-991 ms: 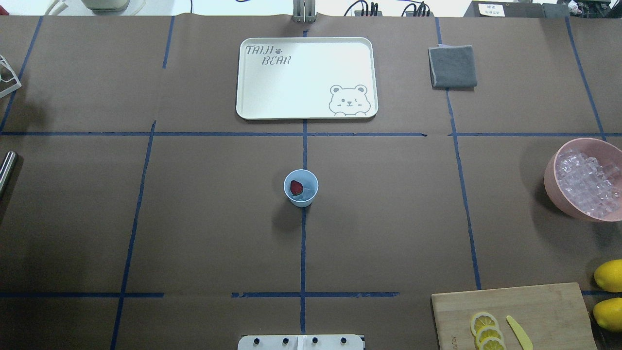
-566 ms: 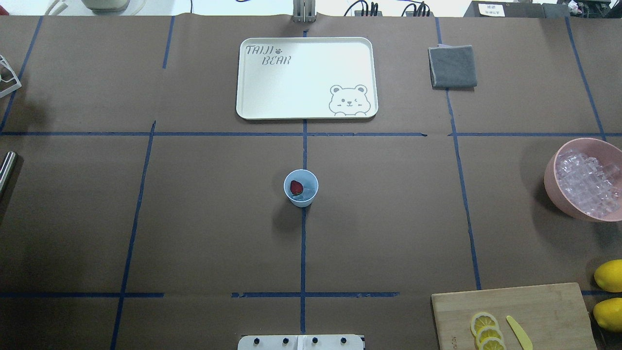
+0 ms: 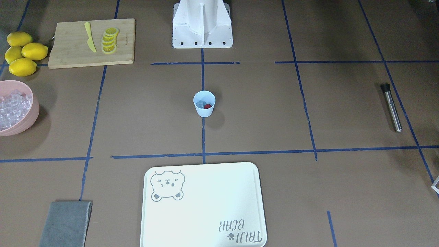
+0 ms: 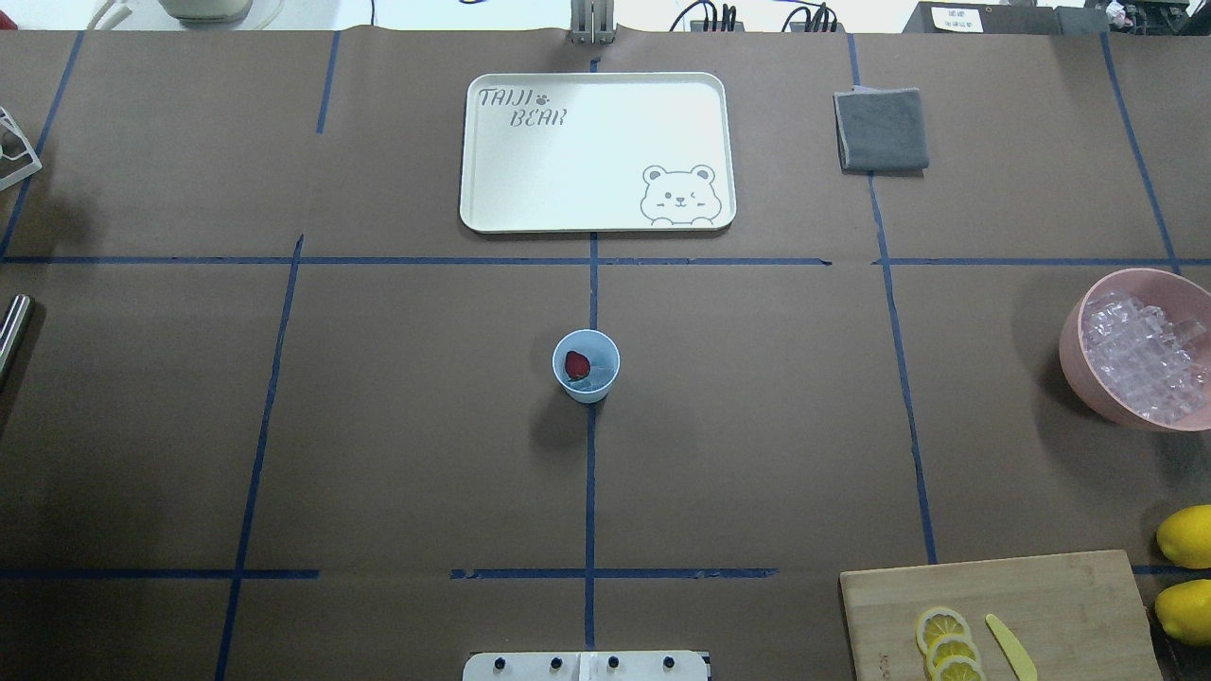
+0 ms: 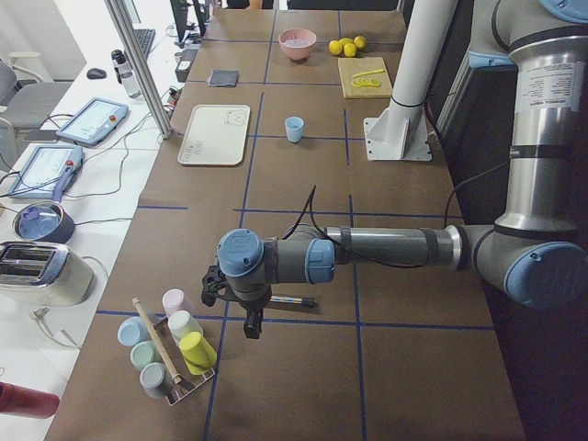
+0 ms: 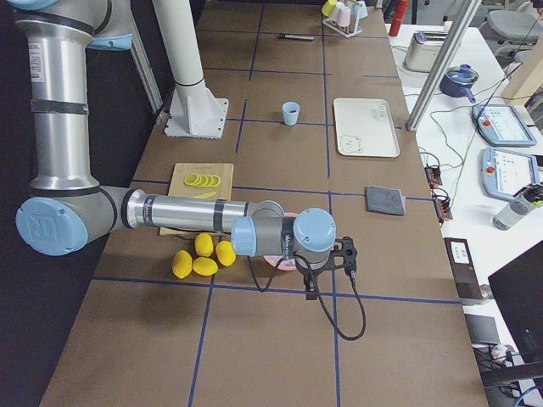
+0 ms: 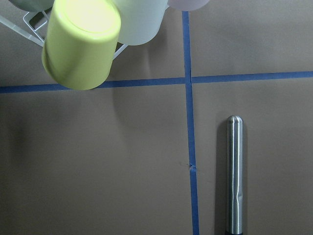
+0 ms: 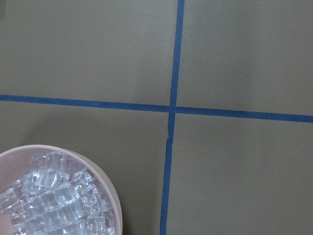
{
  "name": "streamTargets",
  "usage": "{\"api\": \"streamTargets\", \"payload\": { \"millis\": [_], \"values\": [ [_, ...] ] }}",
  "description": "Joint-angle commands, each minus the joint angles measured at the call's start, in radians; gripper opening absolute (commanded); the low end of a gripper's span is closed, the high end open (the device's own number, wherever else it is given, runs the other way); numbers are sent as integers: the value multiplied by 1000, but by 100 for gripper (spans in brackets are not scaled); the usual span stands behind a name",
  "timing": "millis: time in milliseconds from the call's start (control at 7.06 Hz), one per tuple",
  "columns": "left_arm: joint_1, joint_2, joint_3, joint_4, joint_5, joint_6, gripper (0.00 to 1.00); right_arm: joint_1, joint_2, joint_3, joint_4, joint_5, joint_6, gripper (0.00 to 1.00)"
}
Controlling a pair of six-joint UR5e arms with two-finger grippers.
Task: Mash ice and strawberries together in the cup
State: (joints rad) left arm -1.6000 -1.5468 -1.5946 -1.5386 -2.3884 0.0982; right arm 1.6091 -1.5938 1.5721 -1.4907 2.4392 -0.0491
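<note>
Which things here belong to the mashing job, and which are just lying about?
For the job: cup, with strawberry and ice inside; metal rod, probably the masher; pink bowl of spare ice.

Lying about: tray; grey cloth; lemons; cutting board with lemon slices and yellow knife; rack of cups.

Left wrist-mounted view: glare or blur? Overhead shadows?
Left wrist-mounted: the yellow-green plastic cup is blown out on top and soft-edged; the brushed steel rod carries a specular streak. Overhead exterior: the small light-blue cup throws a soft shadow toward the robot.
</note>
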Motion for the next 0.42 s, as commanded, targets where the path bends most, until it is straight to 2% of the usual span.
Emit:
{"api": "streamTargets", "payload": {
  "millis": [0, 283],
  "values": [
    [0, 0, -1, 0, 0, 0, 100, 0, 1, 2, 1, -3, 0, 100],
    [0, 0, -1, 0, 0, 2, 100, 0, 2, 3, 4, -3, 0, 100]
  ]
}}
